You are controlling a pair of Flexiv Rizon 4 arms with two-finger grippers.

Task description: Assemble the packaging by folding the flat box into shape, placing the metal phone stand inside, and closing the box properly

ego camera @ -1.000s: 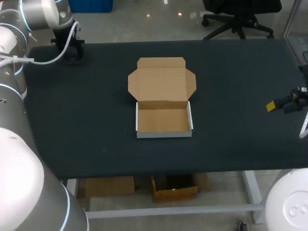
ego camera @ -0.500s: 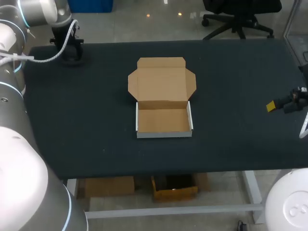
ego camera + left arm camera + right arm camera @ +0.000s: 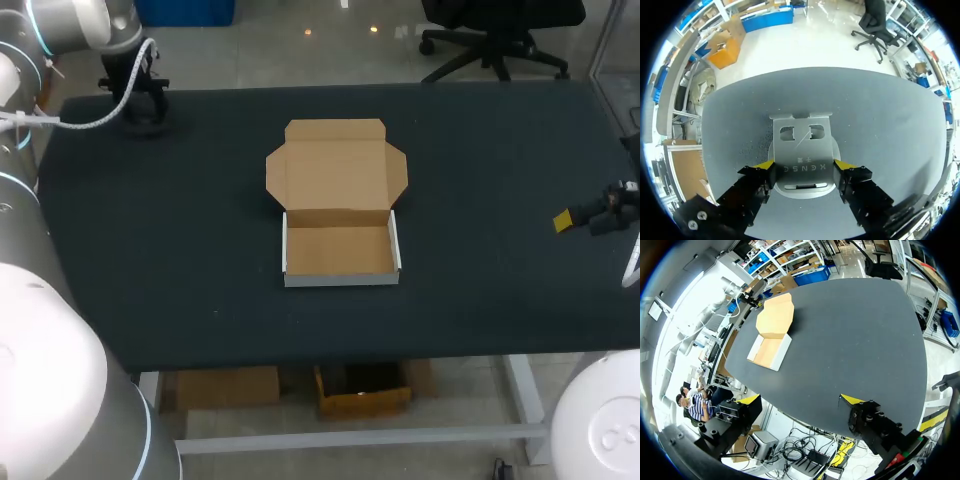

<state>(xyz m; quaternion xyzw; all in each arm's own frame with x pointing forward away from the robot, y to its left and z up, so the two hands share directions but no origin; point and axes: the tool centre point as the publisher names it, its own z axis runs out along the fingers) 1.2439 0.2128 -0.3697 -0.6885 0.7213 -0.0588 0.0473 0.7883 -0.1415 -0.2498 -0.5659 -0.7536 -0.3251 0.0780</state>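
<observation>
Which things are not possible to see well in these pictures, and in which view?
- The metal phone stand: hidden under the left gripper in the head view; only the left wrist view shows it.
- The right gripper: cut off by the head view's edge.
- The box: out of sight in the left wrist view.

Head camera overlooks the table from above; right wrist, seemingly beyond its edge, shares the box.
</observation>
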